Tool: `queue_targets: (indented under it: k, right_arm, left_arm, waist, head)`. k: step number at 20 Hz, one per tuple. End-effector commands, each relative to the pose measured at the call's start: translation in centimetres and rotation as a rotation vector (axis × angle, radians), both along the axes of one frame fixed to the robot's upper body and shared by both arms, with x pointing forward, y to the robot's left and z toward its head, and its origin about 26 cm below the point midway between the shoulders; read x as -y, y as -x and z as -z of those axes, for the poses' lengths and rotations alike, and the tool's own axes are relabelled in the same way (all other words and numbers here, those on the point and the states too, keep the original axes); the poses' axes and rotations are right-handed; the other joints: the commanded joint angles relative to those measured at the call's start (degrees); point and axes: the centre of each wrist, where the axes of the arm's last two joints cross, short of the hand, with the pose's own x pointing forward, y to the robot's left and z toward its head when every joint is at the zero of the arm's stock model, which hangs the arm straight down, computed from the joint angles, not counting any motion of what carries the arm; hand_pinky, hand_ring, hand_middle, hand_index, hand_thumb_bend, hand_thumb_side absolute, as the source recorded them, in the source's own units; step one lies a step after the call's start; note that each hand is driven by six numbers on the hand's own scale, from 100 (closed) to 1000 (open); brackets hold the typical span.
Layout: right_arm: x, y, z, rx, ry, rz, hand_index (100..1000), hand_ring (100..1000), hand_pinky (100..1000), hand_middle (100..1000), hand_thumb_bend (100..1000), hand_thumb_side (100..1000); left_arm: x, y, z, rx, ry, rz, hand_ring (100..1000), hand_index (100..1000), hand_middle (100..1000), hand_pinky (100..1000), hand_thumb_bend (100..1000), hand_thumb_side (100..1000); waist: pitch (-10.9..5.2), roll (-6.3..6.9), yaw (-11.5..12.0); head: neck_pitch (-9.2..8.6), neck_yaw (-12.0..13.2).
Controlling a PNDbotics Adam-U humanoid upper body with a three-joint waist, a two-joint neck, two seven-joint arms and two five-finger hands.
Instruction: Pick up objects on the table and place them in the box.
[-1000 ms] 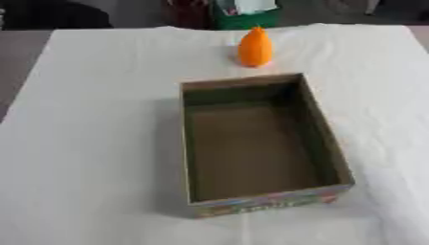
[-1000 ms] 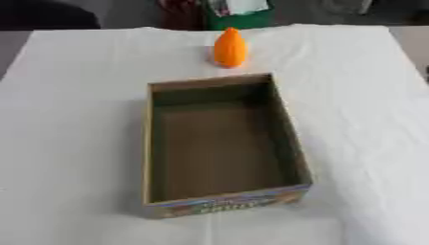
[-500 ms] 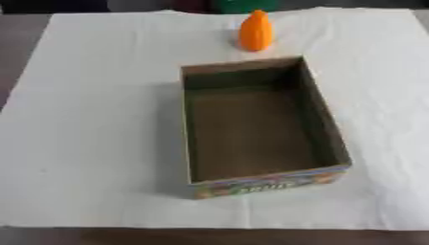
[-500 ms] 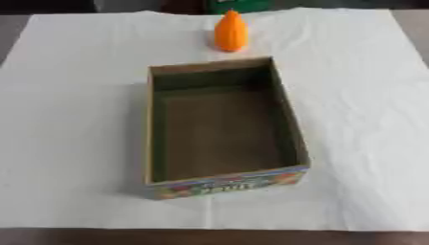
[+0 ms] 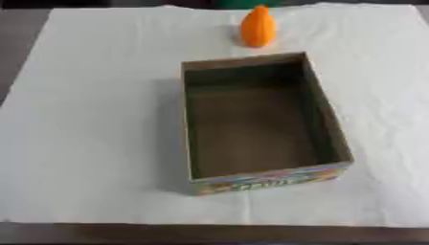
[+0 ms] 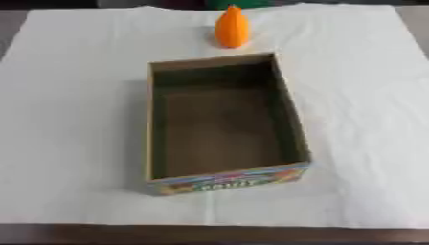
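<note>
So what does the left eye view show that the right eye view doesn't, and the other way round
Only the left eye view: almost nothing extra; it shows more white cloth to the box's left. Only the right eye view: more cloth to the box's right, plus a strip of dark table at the upper right corner. Both share the open, empty brown cardboard box with a colourful printed front, the orange cone-shaped object standing upright just beyond the box's far wall, apart from it, and the white tablecloth. Neither view shows a hand.
</note>
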Motion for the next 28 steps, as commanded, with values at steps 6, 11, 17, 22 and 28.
queue_targets:
  k: [6, 11, 17, 22, 28]
  right_arm:
    - [5.1, -3.6, -3.9, -0.042, 0.133, 0.138, 1000, 902, 877, 892, 226, 1000]
    - [6.8, -6.0, -4.7, -0.075, 0.172, 0.175, 1000, 903, 875, 871, 377, 1000]
    - [6.6, -8.6, -4.8, -0.105, 0.256, 0.196, 1000, 912, 874, 882, 468, 1000]
    - [5.6, -9.9, -4.3, -0.136, 0.323, 0.186, 1000, 916, 878, 894, 534, 1000]
    - [4.1, -11.7, -3.0, -0.2, 0.369, 0.163, 1000, 918, 883, 902, 553, 1000]
  left_arm:
    - [0.2, 0.1, -1.0, 0.026, -0.039, 0.037, 555, 736, 609, 421, 100, 805]
    - [0.4, 0.1, -1.2, 0.032, -0.045, 0.05, 555, 737, 609, 422, 100, 805]
    - [0.6, -0.1, -1.5, 0.042, -0.05, 0.064, 555, 737, 609, 422, 100, 805]
    - [0.7, -0.1, -1.7, 0.049, -0.049, 0.073, 555, 737, 609, 422, 100, 805]
    - [0.9, -0.2, -1.6, 0.048, -0.044, 0.081, 555, 734, 609, 423, 100, 805]
  waist:
    - [0.12, -0.68, 1.9]
    - [1.15, -1.06, 4.0]
    - [2.38, -1.43, 6.2]
    - [2.8, -1.54, 6.7]
    - [2.97, -1.33, 7.0]
  head:
    - [-3.33, -3.4]
    - [-5.34, -5.5]
    - [-6.95, -7.6]
    - [-7.13, -8.2]
    - [-7.06, -9.1]
